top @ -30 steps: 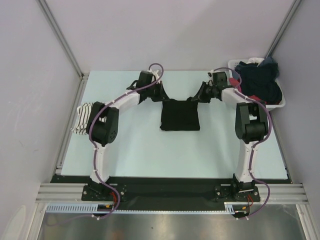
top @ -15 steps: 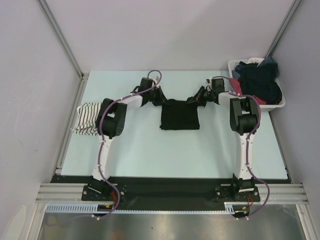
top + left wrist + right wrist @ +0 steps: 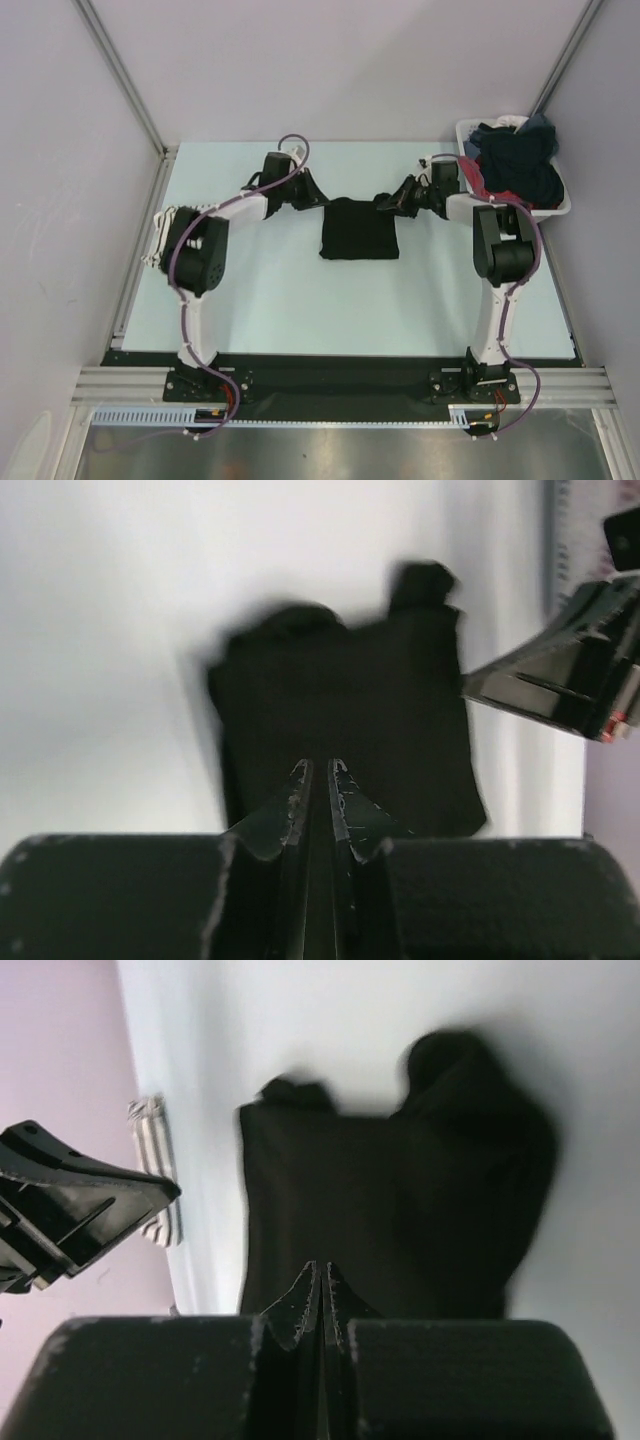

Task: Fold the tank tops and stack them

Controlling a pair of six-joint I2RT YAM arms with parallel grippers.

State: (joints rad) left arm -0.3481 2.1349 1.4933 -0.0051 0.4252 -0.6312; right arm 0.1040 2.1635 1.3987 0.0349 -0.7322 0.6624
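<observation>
— Found any room near the front?
— Plenty: saw bare surface (image 3: 300,310) across the near half, between the arm bases.
— And farther back?
— Tighter. Flanked the black tank top (image 3: 359,235) closely with the left arm (image 3: 197,255) and right arm (image 3: 503,245); blocked the right rear corner with a heaped basket (image 3: 548,213), crowded the left edge with the striped tank top (image 3: 157,245).

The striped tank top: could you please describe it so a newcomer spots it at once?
Go to the left edge of the pale table. There, partly behind the left arm's elbow, lies the striped tank top. Unlike the plain black tank top at the centre, it is white with thin black stripes.
</observation>
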